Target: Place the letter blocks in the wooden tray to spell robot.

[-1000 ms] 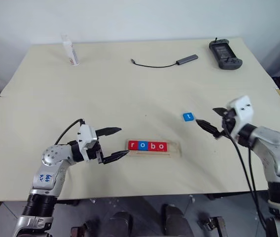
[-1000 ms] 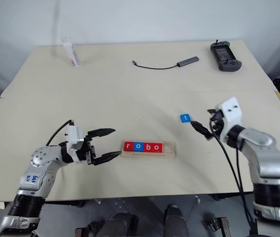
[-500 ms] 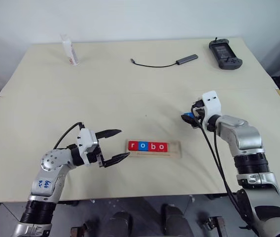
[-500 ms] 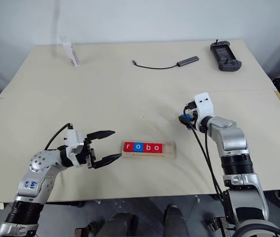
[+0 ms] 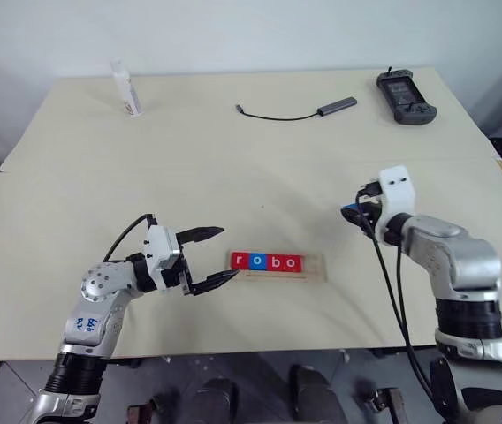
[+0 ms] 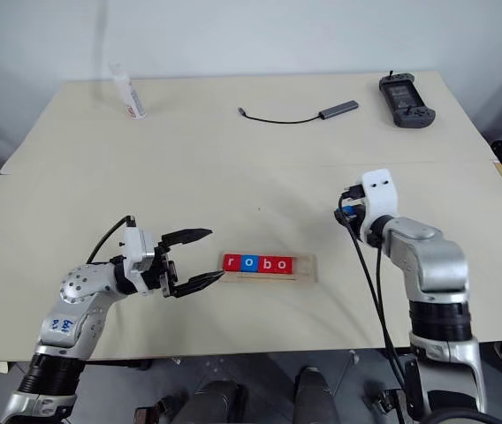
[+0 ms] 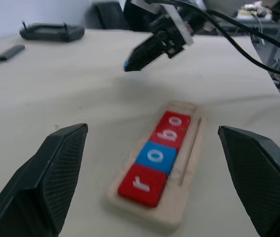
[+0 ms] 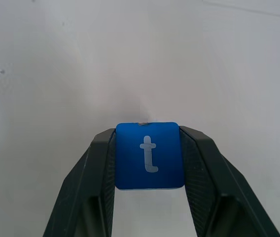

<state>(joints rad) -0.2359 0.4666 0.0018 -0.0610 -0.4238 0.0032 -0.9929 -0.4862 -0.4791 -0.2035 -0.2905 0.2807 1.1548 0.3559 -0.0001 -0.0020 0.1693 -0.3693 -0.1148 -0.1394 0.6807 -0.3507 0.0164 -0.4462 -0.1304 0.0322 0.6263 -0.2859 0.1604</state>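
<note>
Nearest me, my left gripper [image 5: 217, 258] hovers well above the pale beige tabletop [image 5: 233, 168] with its two black fingers spread wide and nothing between them, its tips just off the left end of the long, narrow pale wooden tray [image 5: 314, 268]. That tray lies flat on the table in front of me. Four small flat square letter tiles sit side by side in its groove, filling it from the left end: a red r [image 5: 239, 261], a blue o [image 5: 256, 261], a red b [image 5: 274, 261] and a red o [image 5: 292, 262], each with a white lowercase letter. The right end of the groove is bare wood.

Beyond the tray and off to my right, my right gripper [image 8: 149, 157] is lifted clear of the table, well apart from the tray. Its two black fingers [image 8: 98, 173] are pressed against opposite edges of the blue square t tile [image 8: 149, 155], so that tile is pinched firmly in my grasp.

Along the far edge of the table stand a small white bottle [image 5: 125, 89] on the left, a dark cable with an adapter [image 5: 297, 112] near the middle, and a black handheld controller [image 5: 405, 94] on the right.
</note>
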